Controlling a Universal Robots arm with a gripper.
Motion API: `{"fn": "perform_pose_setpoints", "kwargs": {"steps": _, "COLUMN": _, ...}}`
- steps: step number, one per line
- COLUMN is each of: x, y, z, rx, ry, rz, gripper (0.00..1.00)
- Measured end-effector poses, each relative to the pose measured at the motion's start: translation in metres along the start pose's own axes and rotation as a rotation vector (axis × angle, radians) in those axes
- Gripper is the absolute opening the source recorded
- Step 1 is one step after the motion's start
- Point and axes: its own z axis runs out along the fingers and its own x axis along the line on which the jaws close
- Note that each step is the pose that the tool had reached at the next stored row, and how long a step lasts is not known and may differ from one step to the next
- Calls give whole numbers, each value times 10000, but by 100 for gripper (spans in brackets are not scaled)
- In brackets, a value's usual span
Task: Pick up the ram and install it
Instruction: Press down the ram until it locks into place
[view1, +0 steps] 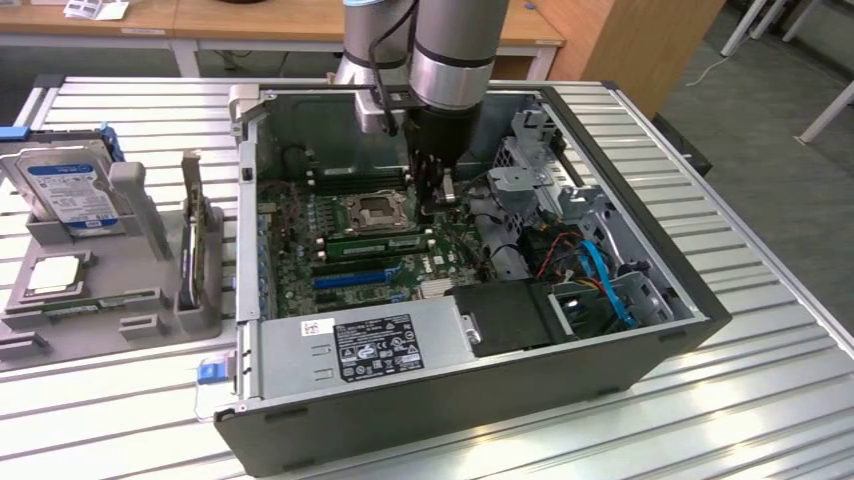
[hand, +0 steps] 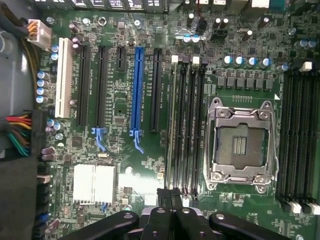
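Note:
The ram (view1: 380, 241) is a thin green stick standing on edge in a memory slot of the motherboard, between the CPU socket (view1: 374, 208) and the blue slots. Seen edge-on in the wrist view, the ram (hand: 173, 125) fills the slot farthest from the socket (hand: 242, 145). My gripper (view1: 438, 210) reaches down into the open computer case (view1: 694, 310), above the stick's end at the exterior view's right. Its fingers are shut together (hand: 171, 197) just over that end. I cannot tell whether they touch the stick.
Black empty memory slots (hand: 192, 125) lie beside the ram, with more of them (hand: 300, 135) past the socket. The power supply (view1: 360, 345), a drive cage (view1: 534, 170) and coloured cables (view1: 594, 270) crowd the case. A hard drive (view1: 70, 190) stands in a grey holder outside, on the exterior view's left.

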Motion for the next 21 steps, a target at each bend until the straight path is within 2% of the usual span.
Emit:
{"fn": "perform_pose_setpoints", "kwargs": {"steps": 14, "x": -3, "y": 1, "z": 254, "rx": -6, "ry": 2, "rz": 151, "gripper": 11}}
{"fn": "perform_pose_setpoints", "kwargs": {"steps": 17, "x": 0, "y": 0, "z": 303, "rx": -12, "ry": 18, "rz": 161, "gripper": 11}}
{"fn": "perform_pose_setpoints", "kwargs": {"steps": 21, "x": -3, "y": 1, "z": 306, "rx": -9, "ry": 9, "rz": 167, "gripper": 11}}
